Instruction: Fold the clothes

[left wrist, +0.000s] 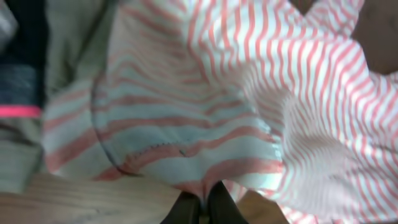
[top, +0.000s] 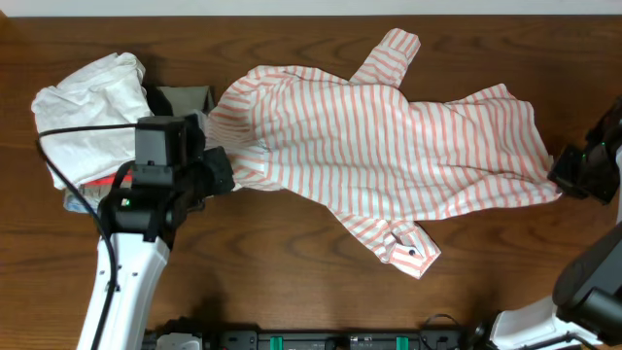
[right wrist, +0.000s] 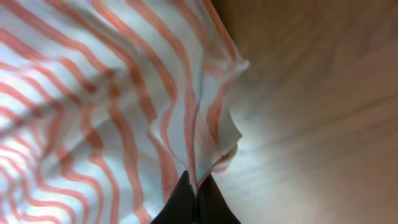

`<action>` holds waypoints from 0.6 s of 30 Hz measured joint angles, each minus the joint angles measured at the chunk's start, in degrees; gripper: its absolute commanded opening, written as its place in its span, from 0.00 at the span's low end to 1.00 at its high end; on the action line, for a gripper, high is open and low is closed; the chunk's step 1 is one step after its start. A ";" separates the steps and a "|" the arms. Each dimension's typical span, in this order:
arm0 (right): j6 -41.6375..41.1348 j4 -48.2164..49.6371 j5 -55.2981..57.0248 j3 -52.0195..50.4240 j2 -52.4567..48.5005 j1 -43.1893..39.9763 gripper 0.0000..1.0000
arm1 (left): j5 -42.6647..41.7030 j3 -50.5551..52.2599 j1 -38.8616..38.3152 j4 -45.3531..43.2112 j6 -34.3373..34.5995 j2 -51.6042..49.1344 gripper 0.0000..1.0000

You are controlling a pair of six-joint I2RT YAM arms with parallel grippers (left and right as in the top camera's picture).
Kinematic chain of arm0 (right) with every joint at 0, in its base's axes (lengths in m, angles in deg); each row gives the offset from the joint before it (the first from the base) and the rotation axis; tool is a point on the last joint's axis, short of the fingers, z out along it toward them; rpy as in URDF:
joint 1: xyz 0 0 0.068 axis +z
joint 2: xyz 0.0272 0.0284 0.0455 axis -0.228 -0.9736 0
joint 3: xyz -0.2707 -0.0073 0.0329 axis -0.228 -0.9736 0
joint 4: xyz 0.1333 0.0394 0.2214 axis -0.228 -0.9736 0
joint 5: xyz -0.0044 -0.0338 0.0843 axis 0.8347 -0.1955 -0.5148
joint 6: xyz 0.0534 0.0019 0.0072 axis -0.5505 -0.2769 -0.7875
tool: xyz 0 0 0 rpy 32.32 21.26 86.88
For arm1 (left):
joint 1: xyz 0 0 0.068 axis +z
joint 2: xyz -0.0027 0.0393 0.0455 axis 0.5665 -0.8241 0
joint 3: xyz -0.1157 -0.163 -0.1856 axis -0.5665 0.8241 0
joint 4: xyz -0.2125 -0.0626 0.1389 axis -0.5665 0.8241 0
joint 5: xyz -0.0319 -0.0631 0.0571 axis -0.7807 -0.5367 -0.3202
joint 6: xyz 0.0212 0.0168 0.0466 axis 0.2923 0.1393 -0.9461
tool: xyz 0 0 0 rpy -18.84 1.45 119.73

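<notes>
Left gripper [left wrist: 202, 194]: jaws closed, pinching the edge of the striped shirt [top: 389, 146] at its left end, close to the pile of other garments. Right gripper [right wrist: 195, 184]: jaws closed, pinching a corner of the hem at the shirt's right end. Striped shirt: spread lengthwise across the middle of the table [top: 292, 292], rumpled, with one sleeve pointing toward the far edge and the other toward the near edge. Risks, as judged: both holds take only a narrow bite of thin cloth, so a pull or lift could let either edge slide out. The loose sleeves could drag or fold under and skew the crease. The left hold sits just beside the olive garment [top: 185, 97] and the white garment [top: 83, 107], so one of these might get snagged and carried along. Hidden or unclear: the left arm covers the collar end from overhead. The right arm is cut off at the frame edge. The left wrist view is blurred, and a dark item with a pink line [left wrist: 18, 93] at its left edge is possibly another garment. Whether each pinch holds one layer or two cannot be told.
</notes>
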 measured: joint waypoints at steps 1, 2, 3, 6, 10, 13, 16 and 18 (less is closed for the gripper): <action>0.04 0.79 -0.55 0.00 0.42 0.00 0.01 | 1.05 0.00 0.00 -0.90 -0.04 -0.02 0.06; 0.15 1.84 -1.29 0.00 0.81 0.00 0.01 | 2.16 0.00 0.00 -2.03 -0.13 -0.26 0.06; 0.15 2.78 -1.88 0.00 0.96 0.00 0.01 | 3.13 0.00 0.00 -3.04 -0.20 -0.55 0.06; 0.20 5.92 -3.52 0.00 1.03 0.00 0.01 | 5.46 0.02 0.00 -7.45 -0.24 -2.23 0.06; 0.15 11.17 -5.53 0.00 1.03 0.02 0.01 | 7.32 0.00 0.00 -14.97 -0.24 -6.40 0.06; -0.46 14.86 -6.56 0.00 1.03 0.02 0.01 | 8.85 0.00 0.00 -19.08 -0.24 -10.43 0.06; -1.49 17.81 -6.99 0.00 1.03 0.02 0.01 | 9.92 0.00 0.00 -22.25 -0.35 -14.36 0.06; -2.16 18.88 -7.28 0.00 1.01 0.02 0.01 | 10.27 0.00 0.00 -23.61 -0.42 -16.92 0.06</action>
